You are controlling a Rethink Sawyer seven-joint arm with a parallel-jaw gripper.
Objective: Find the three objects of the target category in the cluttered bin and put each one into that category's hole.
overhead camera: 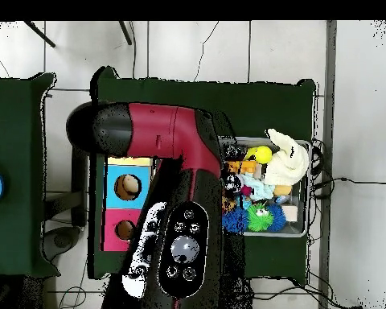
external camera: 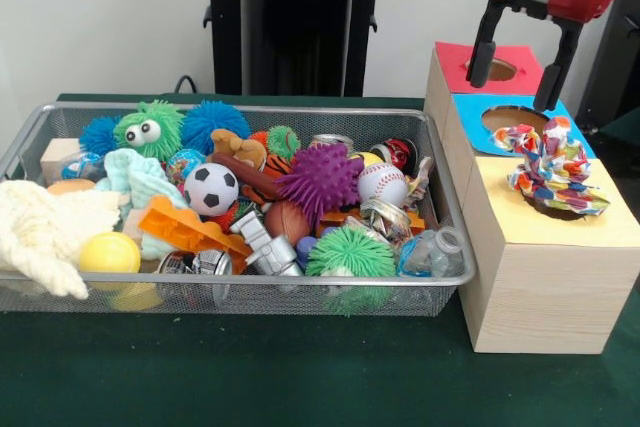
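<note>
Empty and spread wide, my claw (external camera: 517, 59) hangs above the red and blue holes of the wooden box (external camera: 545, 282); a multicoloured fabric scrunchie (external camera: 553, 169) sits in its yellow hole.

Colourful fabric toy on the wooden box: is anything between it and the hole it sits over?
Nothing visible. The colourful fabric toy lies across the rim of the yellow hole, partly hanging in. The open gripper hangs above, apart from it.
</note>
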